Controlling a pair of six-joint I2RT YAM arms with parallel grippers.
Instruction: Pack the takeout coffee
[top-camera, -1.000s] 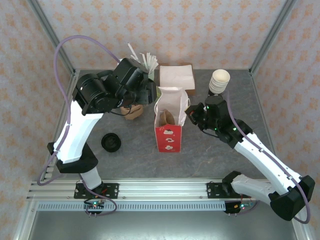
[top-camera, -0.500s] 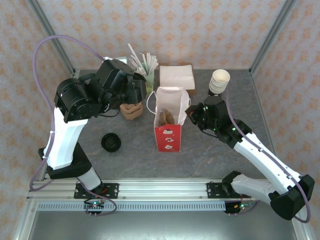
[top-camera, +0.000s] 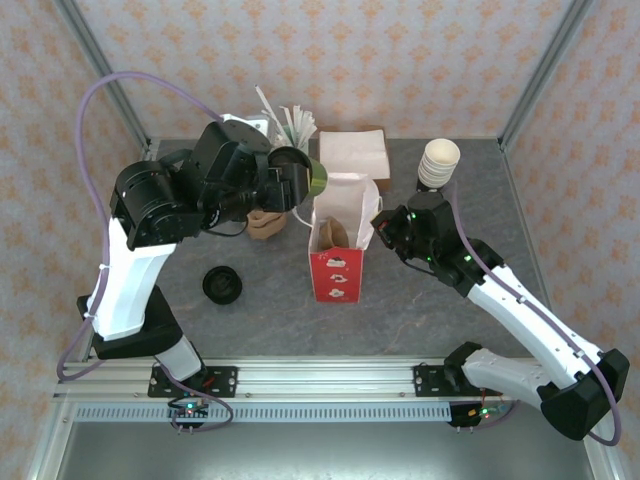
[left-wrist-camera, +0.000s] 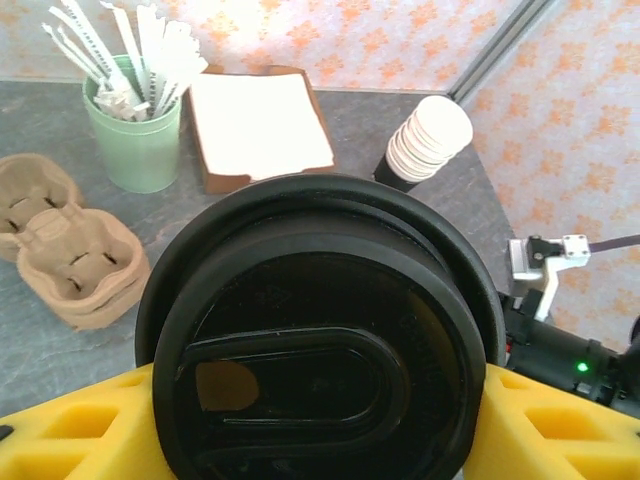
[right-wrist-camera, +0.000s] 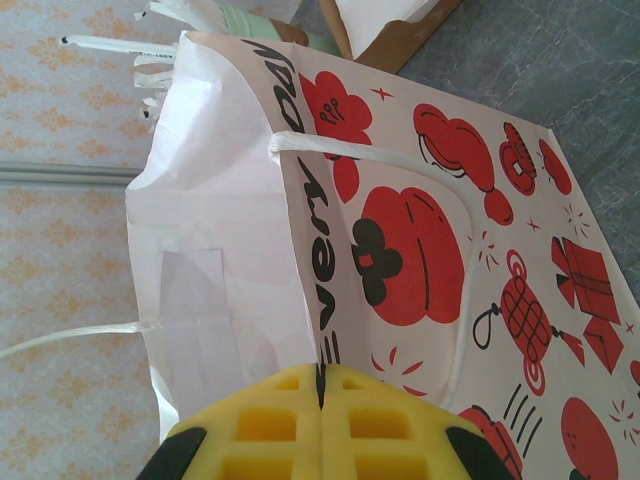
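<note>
The left gripper (top-camera: 288, 182) clamps the small dark-green paper cup with the round black plastic lid (left-wrist-camera: 320, 330), held in the air and tipped on its side, at eleven o'clock from the tall red-and-white paper bag (top-camera: 336, 272). The right gripper (right-wrist-camera: 322, 395), fingers pressed together, pinches the bag's rim at three o'clock.

Right pincer (right-wrist-camera: 321, 400) at btm centre, yellow pads (right-wrist-camera: 265, 425) pressed flat together w/ the rim of the paper bag (right-wrist-camera: 420, 230) nipped in the seam. Bag is white w/ red & black prints and runs from upper left to lower right. Its white inside faces left, mouth open. Thin white handle (right-wrist-camera: 400, 155) loops across the printed side. Grey tabletop (right-wrist-camera: 570, 70) at upper right. Brown tray (right-wrist-camera: 425, 32) w/ white napkins (right-wrist-camera: 375, 12) at top centre. White straws (right-wrist-camera: 105, 45) poke out at upper left.
</note>
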